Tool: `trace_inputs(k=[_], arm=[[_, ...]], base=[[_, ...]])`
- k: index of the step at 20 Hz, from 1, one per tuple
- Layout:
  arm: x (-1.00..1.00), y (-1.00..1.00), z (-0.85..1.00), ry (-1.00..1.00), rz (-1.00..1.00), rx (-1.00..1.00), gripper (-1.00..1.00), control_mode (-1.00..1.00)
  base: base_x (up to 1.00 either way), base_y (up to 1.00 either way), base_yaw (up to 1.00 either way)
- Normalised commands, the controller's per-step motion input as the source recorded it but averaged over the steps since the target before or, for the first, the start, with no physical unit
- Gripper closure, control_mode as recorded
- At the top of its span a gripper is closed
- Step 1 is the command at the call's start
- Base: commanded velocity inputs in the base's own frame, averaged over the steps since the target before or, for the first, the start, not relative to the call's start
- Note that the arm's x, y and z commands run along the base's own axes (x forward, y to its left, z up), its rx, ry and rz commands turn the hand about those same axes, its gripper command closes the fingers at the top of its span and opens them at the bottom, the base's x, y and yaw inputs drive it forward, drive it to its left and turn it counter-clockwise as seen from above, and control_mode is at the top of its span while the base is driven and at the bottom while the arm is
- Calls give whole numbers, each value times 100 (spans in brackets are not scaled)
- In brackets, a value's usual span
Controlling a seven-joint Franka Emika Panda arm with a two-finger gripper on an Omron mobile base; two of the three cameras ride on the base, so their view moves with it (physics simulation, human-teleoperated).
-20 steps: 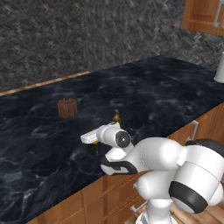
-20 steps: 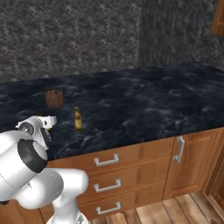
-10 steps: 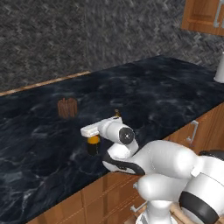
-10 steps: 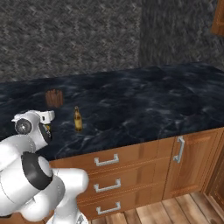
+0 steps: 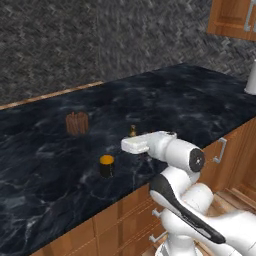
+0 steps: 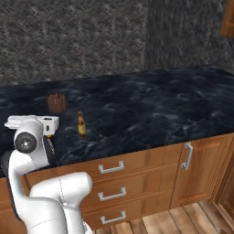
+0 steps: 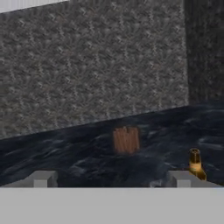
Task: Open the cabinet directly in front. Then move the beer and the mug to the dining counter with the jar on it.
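Observation:
The black mug (image 5: pixel 106 166) with its orange inside stands alone on the black marble dining counter (image 5: pixel 190 100), just left of my gripper (image 5: pixel 129 146). The ribbed brown jar (image 5: pixel 76 123) sits farther back on the left. Behind my hand, only the neck of the beer (image 5: pixel 133 131) shows. From the right base view, the beer (image 6: pixel 81 124) stands upright between the jar (image 6: pixel 56 102) and the counter's front edge. In the hand view my gripper (image 7: pixel 112 179) is open with nothing between its fingertips (image 7: pixel 41 178); the jar (image 7: pixel 126 140) lies ahead and the beer (image 7: pixel 195 164) to the right.
A reddish-brown wall cabinet (image 5: pixel 231 17) with a silver handle hangs at the upper right. A white object (image 5: pixel 251 79) stands at the counter's far right end. Drawers and doors with silver handles (image 6: pixel 112 167) run below the top. A dark stone wall (image 7: pixel 87 65) backs the counter.
The gripper has let go of the mug and drawn back to the right; the mug now stands free on the counter. Jar and beer have not moved.

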Motion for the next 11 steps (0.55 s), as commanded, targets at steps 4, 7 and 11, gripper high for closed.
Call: trace_inputs(k=[4, 7, 11], arm=[[-100, -83, 0, -20, -10, 9, -100, -100], [-100, -77, -1, -10, -22, 5, -100, -100], [-100, -66, -6, -7, -23, 10, -100, -100]], base=[[0, 0, 0], [0, 0, 0], [0, 0, 0]])
